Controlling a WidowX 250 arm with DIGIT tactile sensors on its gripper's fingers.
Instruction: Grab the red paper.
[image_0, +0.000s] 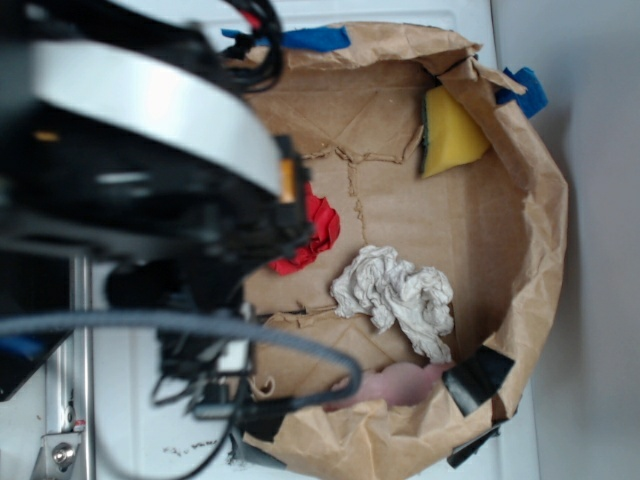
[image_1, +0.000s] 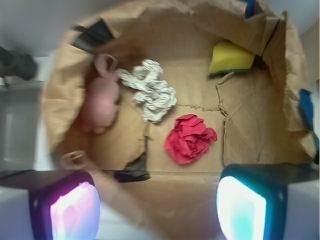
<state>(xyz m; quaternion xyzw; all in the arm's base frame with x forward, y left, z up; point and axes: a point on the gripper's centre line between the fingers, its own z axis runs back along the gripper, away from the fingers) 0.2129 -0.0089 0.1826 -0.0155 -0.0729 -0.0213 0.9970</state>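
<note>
**Hovering high over the paper-lined bin**

Looking down from the wrist camera, the end effector (image_1: 157, 210) hangs well above the bin, its two fingertips (image_1: 75, 210) set wide apart at the bottom corners of the view, and nothing sits between them. One pad glows pink, the other teal.

Right there below the gap lies the red paper (image_1: 189, 138), a crumpled, creased wad resting on the brown paper lining (image_1: 250, 135), untouched. Just beside it, up and to the left in this view, sits the off-white crumpled wad (image_1: 150, 90), close but apart from the red one. Past that, against the lining's wall, is the pale pink lump (image_1: 100, 102). A yellow sponge (image_1: 230, 58) leans in the far corner, well apart from the red paper.

Over on the exterior camera, the arm (image_0: 140, 140) fills the left side, blurred, and covers part of the red paper (image_0: 318, 230); only its right edge peeks out. Blue tape (image_0: 315, 38) shows on the lining's rim.
</note>
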